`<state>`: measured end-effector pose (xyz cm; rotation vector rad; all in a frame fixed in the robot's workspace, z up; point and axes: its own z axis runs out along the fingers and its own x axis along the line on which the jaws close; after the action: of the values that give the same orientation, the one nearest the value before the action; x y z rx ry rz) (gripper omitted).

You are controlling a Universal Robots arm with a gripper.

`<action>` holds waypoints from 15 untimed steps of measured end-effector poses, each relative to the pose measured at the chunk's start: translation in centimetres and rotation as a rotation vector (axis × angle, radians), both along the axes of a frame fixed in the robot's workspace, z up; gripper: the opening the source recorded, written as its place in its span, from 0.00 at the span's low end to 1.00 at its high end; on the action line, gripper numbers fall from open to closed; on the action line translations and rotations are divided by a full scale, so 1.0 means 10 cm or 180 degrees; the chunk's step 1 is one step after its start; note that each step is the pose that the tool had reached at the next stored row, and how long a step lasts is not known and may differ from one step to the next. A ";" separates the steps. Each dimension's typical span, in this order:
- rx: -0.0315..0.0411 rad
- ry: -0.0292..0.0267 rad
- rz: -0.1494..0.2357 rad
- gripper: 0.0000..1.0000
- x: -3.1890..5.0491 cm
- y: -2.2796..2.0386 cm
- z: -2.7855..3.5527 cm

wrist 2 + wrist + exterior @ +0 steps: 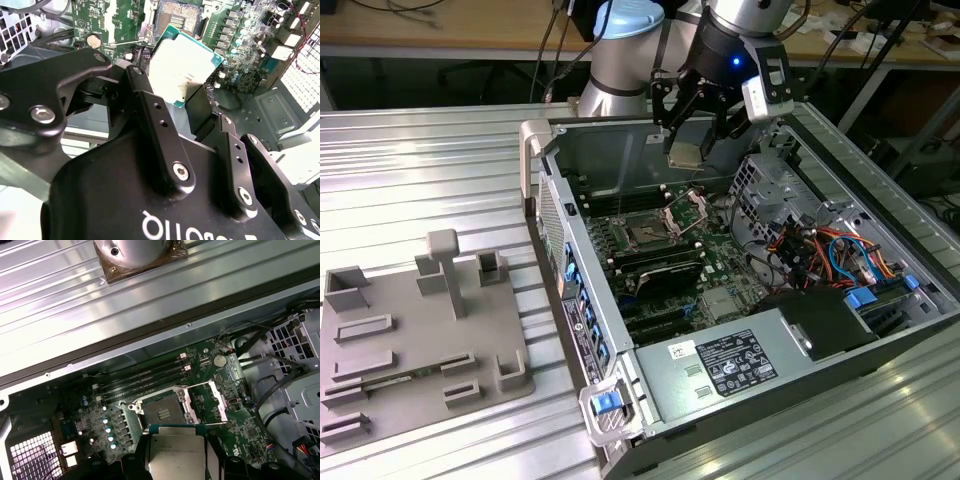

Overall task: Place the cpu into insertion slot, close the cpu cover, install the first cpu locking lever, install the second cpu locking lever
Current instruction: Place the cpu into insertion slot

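Two jaws clamp the cpu (176, 457) by opposite edges, clear above the open insertion slot (161, 412) and raised cpu cover (190, 407).

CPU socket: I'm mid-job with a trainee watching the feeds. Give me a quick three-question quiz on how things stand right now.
1. Multiple choice: the gripper holds A) the cpu, B) a screwdriver, C) nothing.
2. True or false: the cpu cover stands open beside the insertion slot.
3. Fill in: in the first wrist view, the insertion slot is ____ (filled or empty).
Key: 1 A; 2 true; 3 empty.
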<state>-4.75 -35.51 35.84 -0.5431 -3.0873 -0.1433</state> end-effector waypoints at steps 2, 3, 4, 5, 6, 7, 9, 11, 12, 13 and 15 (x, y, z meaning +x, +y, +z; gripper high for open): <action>0.0000 0.0000 -0.0028 0.54 -0.005 0.000 -0.001; 0.0000 0.0000 -0.0038 0.54 -0.006 0.000 -0.001; 0.0000 0.0000 -0.0053 0.54 -0.008 0.000 -0.001; 0.0000 0.0000 -0.0064 0.54 -0.010 0.000 -0.002; 0.0000 0.0000 -0.0074 0.54 -0.011 0.000 -0.002; 0.0000 0.0000 -0.0088 0.54 -0.013 0.000 -0.002; 0.0000 0.0000 -0.0111 0.54 -0.015 0.000 -0.002; 0.0000 0.0000 -0.0123 0.54 -0.015 0.000 -0.003; 0.0000 0.0000 -0.0124 0.54 -0.016 0.000 -0.003; 0.0000 0.0000 -0.0124 0.54 -0.016 0.000 -0.003; 0.0000 0.0000 -0.0124 0.54 -0.016 0.000 -0.003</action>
<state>-4.91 -35.51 35.81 -0.6037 -3.0779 -0.1437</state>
